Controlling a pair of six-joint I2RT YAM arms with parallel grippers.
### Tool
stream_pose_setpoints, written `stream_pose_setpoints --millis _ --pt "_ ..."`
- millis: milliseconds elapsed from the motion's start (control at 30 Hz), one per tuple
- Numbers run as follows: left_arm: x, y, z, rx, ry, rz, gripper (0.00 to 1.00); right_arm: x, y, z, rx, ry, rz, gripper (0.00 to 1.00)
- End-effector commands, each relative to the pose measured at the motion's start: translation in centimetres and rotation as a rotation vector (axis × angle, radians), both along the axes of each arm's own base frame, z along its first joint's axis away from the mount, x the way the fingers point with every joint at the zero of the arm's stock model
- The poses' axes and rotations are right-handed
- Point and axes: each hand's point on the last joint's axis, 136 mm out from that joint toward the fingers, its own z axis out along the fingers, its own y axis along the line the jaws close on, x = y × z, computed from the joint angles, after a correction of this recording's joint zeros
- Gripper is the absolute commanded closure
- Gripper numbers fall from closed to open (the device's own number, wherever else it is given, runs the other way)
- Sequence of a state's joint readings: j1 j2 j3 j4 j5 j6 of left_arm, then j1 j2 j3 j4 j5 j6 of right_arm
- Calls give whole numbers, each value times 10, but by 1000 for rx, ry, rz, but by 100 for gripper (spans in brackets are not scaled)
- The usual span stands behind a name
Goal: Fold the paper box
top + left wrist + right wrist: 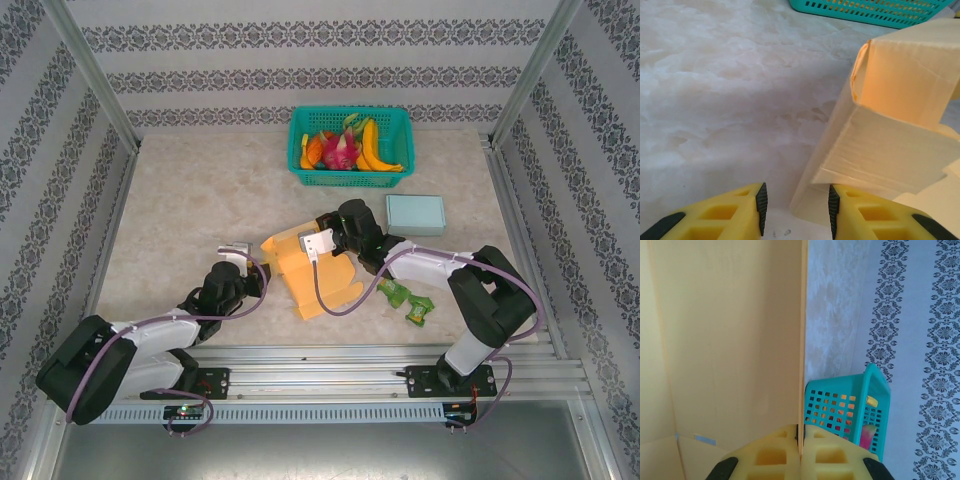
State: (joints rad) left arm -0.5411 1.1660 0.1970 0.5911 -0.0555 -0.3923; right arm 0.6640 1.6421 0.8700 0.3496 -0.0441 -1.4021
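The orange paper box lies partly folded on the table between both arms, with one panel standing upright. My right gripper is shut on the thin edge of that upright panel; the fingertips pinch it flat. My left gripper sits low at the box's left side and is open. A lower corner of the box reaches into the gap, close against the right pad. The left pad is apart from the box, over bare table.
A teal basket with bananas and other fruit stands at the back; it is also seen in the wrist views. A pale blue box lies right of centre, and a green packet lies near the front right.
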Motion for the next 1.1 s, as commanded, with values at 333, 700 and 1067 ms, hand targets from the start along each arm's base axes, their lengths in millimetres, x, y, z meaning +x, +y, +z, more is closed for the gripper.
stream_pose_setpoints --millis 333,700,1067 --pt "14 -14 23 -88 -55 -21 63 -2 7 -7 8 -14 9 100" --pt "17 -28 24 -132 -39 -59 64 0 8 -11 -10 -73 -12 100" --pt "25 -31 13 -119 -17 -6 65 -7 8 -19 -27 -132 -25 100"
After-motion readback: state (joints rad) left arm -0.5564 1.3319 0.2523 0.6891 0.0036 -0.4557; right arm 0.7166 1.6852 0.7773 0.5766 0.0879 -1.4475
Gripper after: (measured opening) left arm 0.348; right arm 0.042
